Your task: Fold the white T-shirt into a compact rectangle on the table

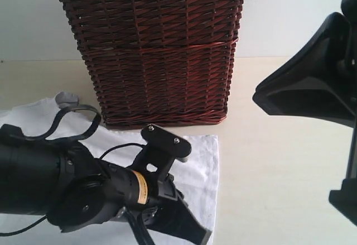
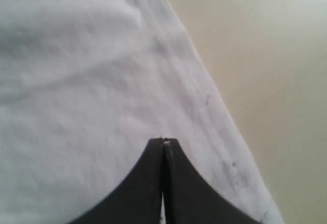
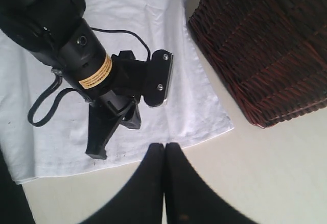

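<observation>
Table (image 1: 279, 161) pale cream, carries everything | wicker basket (image 1: 156, 55) brown, upright at the back | white T-shirt (image 1: 201, 161) spread flat on table before basket, edge near its base | left gripper (image 2: 164, 143) clenched, over shirt near its hem | right gripper (image 3: 165, 145) clenched, above bare table beside shirt edge

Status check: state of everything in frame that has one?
white T-shirt: lying flat on the table, not yet a compact rectangle.
left gripper: shut, over the shirt near its hem, no cloth seen between the jaws.
right gripper: shut, empty, above the table by the shirt's edge.
wicker basket: upright, beside the shirt; inside not visible.
</observation>
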Robot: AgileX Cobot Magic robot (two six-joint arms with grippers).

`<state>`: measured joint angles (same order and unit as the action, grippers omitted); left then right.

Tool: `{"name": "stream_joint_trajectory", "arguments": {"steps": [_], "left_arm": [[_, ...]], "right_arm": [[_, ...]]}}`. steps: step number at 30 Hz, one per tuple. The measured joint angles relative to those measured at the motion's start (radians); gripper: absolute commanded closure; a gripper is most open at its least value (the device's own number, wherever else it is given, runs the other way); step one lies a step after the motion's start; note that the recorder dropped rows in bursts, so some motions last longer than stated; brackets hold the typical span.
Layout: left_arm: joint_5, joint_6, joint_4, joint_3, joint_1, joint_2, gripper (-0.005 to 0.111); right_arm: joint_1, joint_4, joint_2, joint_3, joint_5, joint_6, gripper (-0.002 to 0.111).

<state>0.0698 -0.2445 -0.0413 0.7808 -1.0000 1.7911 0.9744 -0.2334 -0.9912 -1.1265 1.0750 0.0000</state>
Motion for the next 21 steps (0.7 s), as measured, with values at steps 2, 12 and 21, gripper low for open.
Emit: {"name": "stream_joint_trajectory", "arguments": {"steps": [2, 12, 21], "left_arm": [[0.000, 0.000, 0.000, 0.036, 0.000, 0.005, 0.107], [0.106, 0.018, 0.000, 0.161, 0.000, 0.158, 0.107], [0.091, 0.055, 0.000, 0.255, 0.097, 0.190, 0.107]], "right_arm": [[0.000, 0.000, 0.000, 0.000, 0.000, 0.000, 0.108], [0.000, 0.000, 0.000, 0.000, 0.000, 0.000, 0.108], [0.000, 0.000, 0.000, 0.000, 0.000, 0.000, 0.108]]}}
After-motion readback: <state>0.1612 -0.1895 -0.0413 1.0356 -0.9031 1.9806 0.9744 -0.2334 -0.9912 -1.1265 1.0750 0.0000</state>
